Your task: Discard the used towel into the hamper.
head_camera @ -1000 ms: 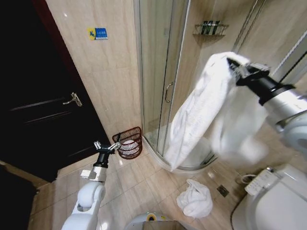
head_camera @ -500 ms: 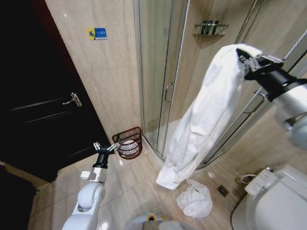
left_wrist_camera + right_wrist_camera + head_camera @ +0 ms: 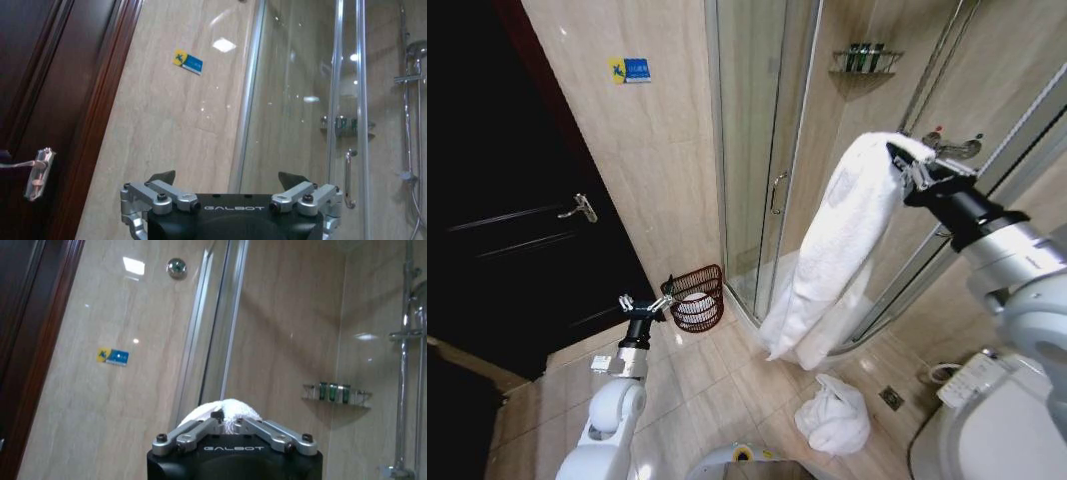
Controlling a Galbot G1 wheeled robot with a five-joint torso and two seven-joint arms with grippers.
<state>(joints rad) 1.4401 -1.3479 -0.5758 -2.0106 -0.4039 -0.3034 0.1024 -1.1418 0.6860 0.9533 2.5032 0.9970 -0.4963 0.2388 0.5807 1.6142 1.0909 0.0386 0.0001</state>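
Far left, a dark wooden door [image 3: 517,230] with a metal lever handle [image 3: 579,208]. Your left gripper [image 3: 645,304] is held up in the air, fingers spread wide, holding nothing, well above the small round reddish-brown openwork hamper [image 3: 697,297]. The hamper stands on the floor against the beige wall [image 3: 652,150], at the corner of the glass shower enclosure [image 3: 762,140]; something white lies inside it. Moving right, your right gripper [image 3: 905,166] is raised high in front of the shower glass, clenched on the top of a long white used towel [image 3: 827,260] that hangs free, well apart from the hamper. Below it, a second crumpled white towel [image 3: 835,415] lies on the floor. Far right, a white toilet [image 3: 997,425].
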